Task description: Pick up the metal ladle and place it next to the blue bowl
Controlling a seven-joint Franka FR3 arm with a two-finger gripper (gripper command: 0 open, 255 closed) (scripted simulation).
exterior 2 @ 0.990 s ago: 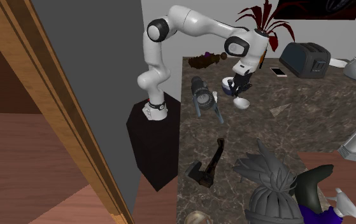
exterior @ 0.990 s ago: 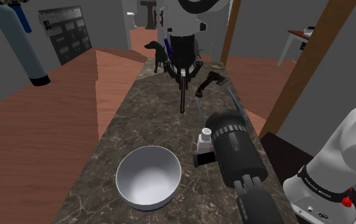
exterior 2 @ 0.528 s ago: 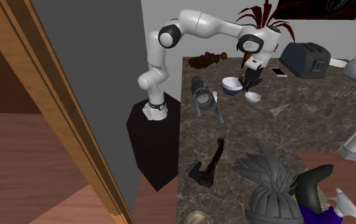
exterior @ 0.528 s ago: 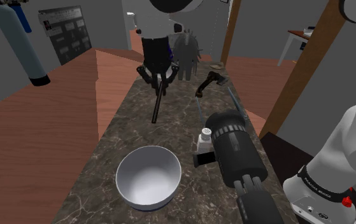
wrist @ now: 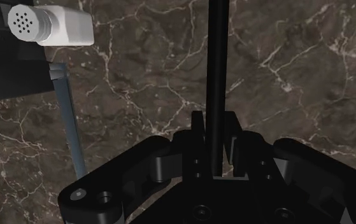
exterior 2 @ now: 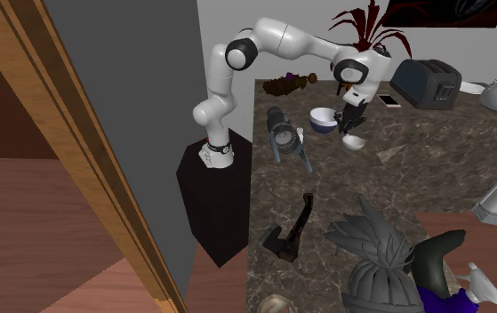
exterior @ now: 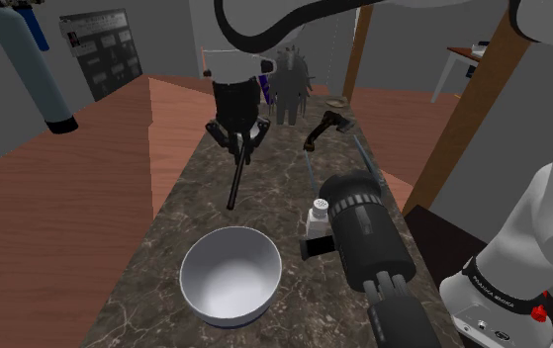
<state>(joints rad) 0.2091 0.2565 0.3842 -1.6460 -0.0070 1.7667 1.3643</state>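
Shoulder view — end effector clasps ladle, beyond bowl.

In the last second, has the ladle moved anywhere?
Yes. Clasped in the gripper, the ladle has shifted toward the shoulder view's left and a little nearer the bowl, from in line with its right rim to in line with its middle.

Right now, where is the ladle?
In the shoulder view the ladle hangs clasped in the gripper over the dark marble counter, just beyond the pale bowl.
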